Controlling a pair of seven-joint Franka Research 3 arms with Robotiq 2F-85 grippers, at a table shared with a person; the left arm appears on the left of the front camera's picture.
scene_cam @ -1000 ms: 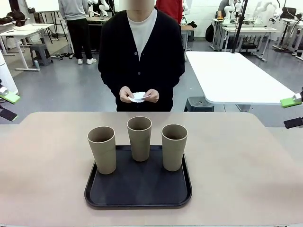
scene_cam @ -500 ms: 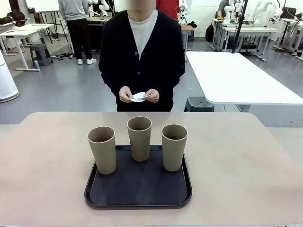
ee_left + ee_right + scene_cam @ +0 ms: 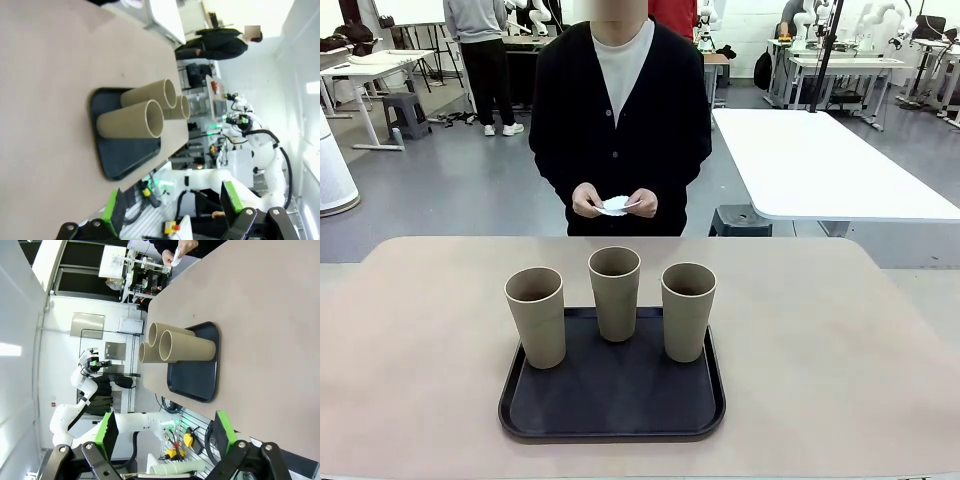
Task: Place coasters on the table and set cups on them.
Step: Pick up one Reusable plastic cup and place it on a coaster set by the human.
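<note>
I see my left claw spread wide and empty, and my right claw is likewise released, gripping nothing. On the surface, three cups stand upright on a black tray. Beyond the far edge, the person's hands hold the white coasters.

- Small white paper coasters, partly covered by the fingers of the person's hands; too small to count.
- Wide beige-tan table, cut off by the front view's left, right and bottom edges.
- Black rounded-square tray, its far rim partly hidden behind three tall taupe-brown cups.
- Left wrist view: the farthest cup, mostly hidden behind the two nearer ones.
- Left gripper and right gripper, their bodies cut off by the bottom edge of their own views.
</note>
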